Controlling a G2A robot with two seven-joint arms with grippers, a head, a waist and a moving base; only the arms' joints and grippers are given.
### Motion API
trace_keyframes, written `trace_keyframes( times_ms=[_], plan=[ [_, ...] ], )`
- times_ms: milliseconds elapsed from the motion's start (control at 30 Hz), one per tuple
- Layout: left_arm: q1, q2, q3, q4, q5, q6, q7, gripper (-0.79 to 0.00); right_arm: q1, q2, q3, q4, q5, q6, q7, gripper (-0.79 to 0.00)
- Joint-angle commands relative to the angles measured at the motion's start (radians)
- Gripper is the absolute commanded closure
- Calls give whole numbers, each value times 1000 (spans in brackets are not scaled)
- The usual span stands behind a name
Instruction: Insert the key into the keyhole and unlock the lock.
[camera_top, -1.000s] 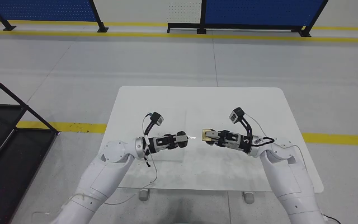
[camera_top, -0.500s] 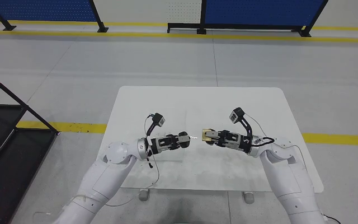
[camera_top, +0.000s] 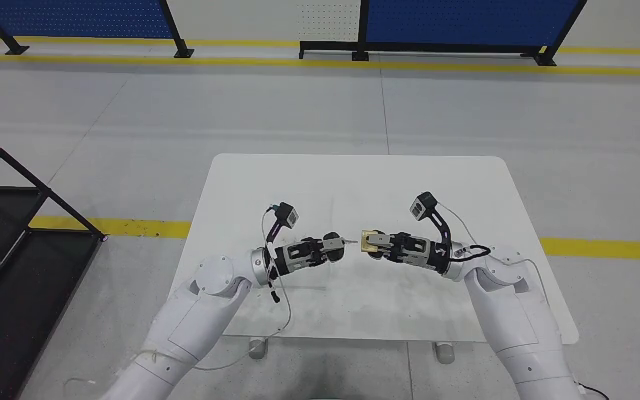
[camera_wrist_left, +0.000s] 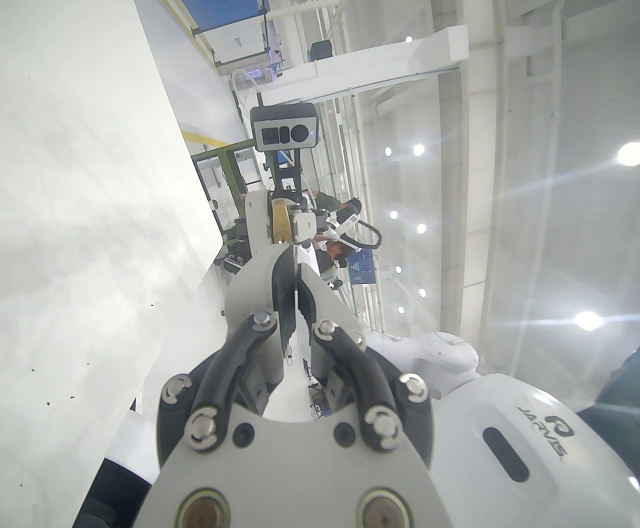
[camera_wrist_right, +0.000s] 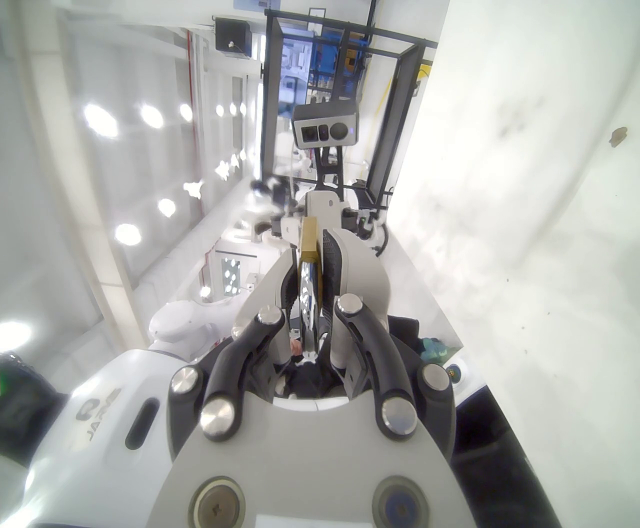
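Over the middle of the white table (camera_top: 430, 190), my left gripper (camera_top: 340, 245) is shut on a small silver key (camera_top: 351, 243) that points right. Facing it, my right gripper (camera_top: 381, 243) is shut on a brass padlock (camera_top: 368, 240). The key tip sits just short of the padlock's near face, both held above the tabletop. In the left wrist view, my left gripper (camera_wrist_left: 289, 252) has its fingers pressed together, and the padlock (camera_wrist_left: 280, 225) sits straight ahead of them. In the right wrist view, the padlock (camera_wrist_right: 306, 240) is clamped in my right gripper (camera_wrist_right: 311, 252).
The tabletop (camera_top: 300, 190) around both arms is bare white. Blue partition panels (camera_top: 460, 20) on black stands and yellow floor lines (camera_top: 120, 227) lie beyond the table. A black frame (camera_top: 40, 210) stands at the far left.
My left arm has moved right, bringing the key closer to the padlock. The right arm and the padlock have stayed in place.
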Motion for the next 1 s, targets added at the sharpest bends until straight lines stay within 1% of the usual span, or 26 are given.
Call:
trace_keyframes(
  times_ms=[0, 267, 967],
  plan=[
    [-1, 0, 1, -1, -2, 8, -1, 0, 0, 0, 0, 0, 0, 0, 0, 0],
    [-9, -2, 6, 18, -6, 21, -3, 0, 0, 0, 0, 0, 0, 0, 0, 0],
    [-28, -9, 21, 23, -4, 29, -1, 0, 0, 0, 0, 0, 0, 0, 0, 0]
  ],
)
